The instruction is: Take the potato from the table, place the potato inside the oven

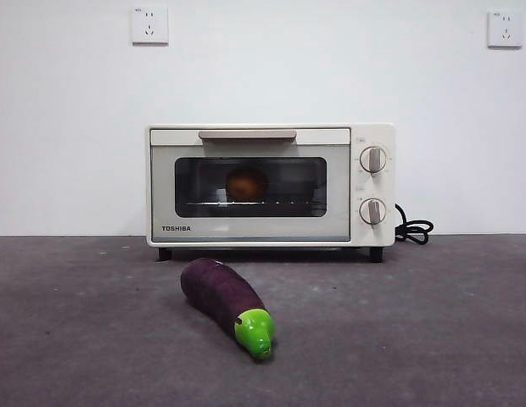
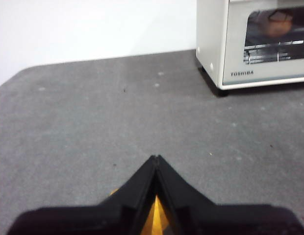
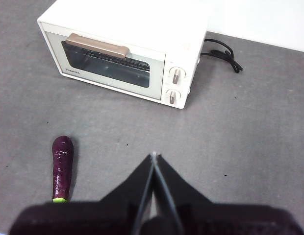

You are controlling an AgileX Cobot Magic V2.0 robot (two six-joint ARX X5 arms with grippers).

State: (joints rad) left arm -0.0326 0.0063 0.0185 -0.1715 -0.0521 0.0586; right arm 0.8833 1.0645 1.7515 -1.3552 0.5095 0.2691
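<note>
Left gripper [image 2: 156, 169]: black two-jaw pincer, jaws pressed together on nothing, parked over bare surface left of the appliance. Cream-white boxy TOSHIBA toaster oven [image 1: 270, 185]: far centre, against the wall; glass-window door shut, beige bar handle [image 1: 247, 134] along its top, two round knobs [image 1: 372, 185] at right. Rounded orange-brown potato [image 1: 246, 184]: inside the oven on the wire rack, seen through the glass, left of centre. Long dark purple eggplant with green tip [image 1: 226, 303]: near centre, well apart from the oven. Right gripper [image 3: 154, 169]: jaws likewise closed and empty, high above the near side. Placement appears complete; both arms are best kept clear of door and eggplant. Dark grey mottled matte table [image 1: 433, 331]. Plain white wall, two sockets [image 1: 149, 25], black cord [image 1: 413, 228] far right.
</note>
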